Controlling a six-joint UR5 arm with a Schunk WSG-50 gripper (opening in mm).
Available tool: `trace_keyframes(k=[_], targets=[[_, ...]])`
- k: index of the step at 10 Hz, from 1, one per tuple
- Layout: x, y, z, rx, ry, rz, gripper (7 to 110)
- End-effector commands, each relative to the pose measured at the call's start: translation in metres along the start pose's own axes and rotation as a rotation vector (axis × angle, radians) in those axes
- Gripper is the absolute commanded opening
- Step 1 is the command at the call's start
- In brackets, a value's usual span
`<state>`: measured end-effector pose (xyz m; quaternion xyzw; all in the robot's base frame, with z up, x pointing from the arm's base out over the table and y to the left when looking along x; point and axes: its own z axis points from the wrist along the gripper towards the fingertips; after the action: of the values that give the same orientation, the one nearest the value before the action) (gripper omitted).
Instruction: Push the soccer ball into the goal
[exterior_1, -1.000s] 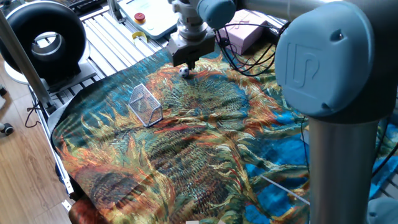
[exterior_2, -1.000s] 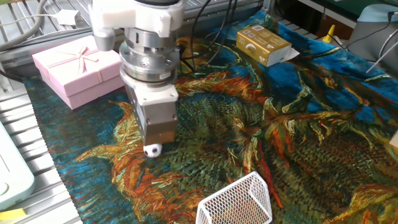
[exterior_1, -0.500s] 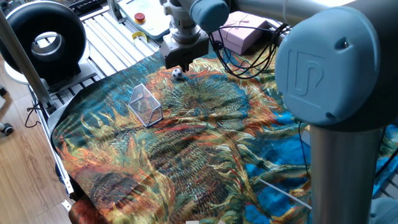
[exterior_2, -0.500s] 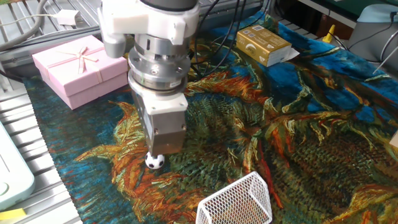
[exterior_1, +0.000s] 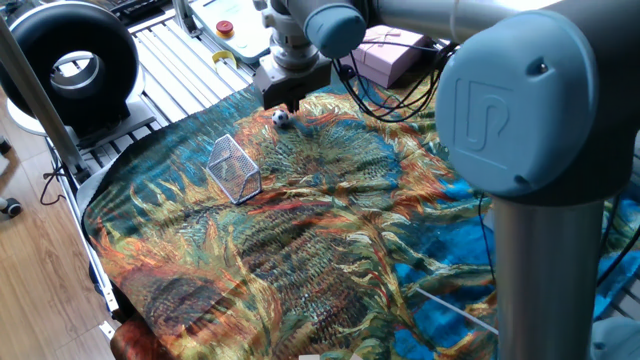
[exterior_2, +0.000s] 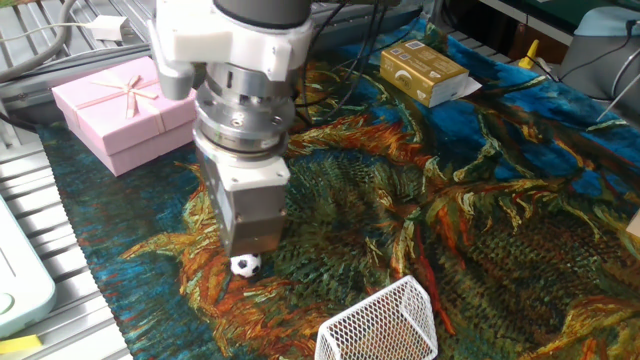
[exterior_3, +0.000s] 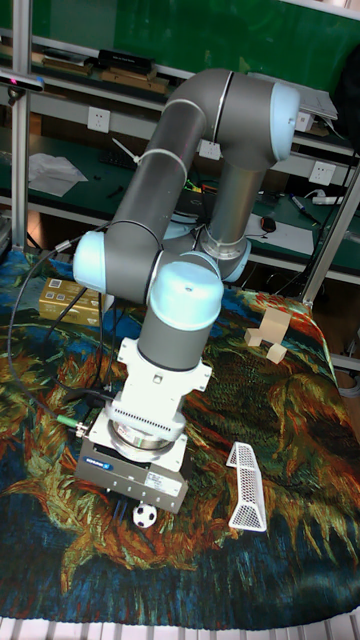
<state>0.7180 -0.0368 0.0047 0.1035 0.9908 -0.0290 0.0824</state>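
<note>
Since the hand (exterior_2: 247, 252) sits low w/ its tip just behind the soccer ball (exterior_2: 245, 265), fingers hidden so you can't tell spread or pressed, it's prob set as a pusher toward the goal (exterior_2: 382, 324), near but apart on the patterned cloth (exterior_2: 480, 200).

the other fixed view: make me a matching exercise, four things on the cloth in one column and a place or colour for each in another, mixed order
Things
1. tiny white soccer ball with black patches
2. silver-white wire-mesh goal
3. pink square gift box with a ribbon
4. yellow-tan cardboard box

Places or colours
A. far edge of the cloth, right of the arm
B. bottom edge of the picture, lying on the cloth
C. directly under the claw
D. left of the arm, pale pink

Pairs: 1-C, 2-B, 3-D, 4-A
</note>
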Motion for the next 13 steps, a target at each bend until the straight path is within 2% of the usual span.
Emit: trace_keyframes(k=[1, 5, 11, 13], targets=[[-0.017, 0.005, -0.005, -0.04, -0.038, -0.004, 7], [-0.027, 0.02, -0.009, -0.091, -0.075, 0.004, 7], [-0.024, 0.004, -0.006, -0.038, -0.053, -0.037, 7], [-0.027, 0.006, -0.007, -0.047, -0.067, -0.067, 7]])
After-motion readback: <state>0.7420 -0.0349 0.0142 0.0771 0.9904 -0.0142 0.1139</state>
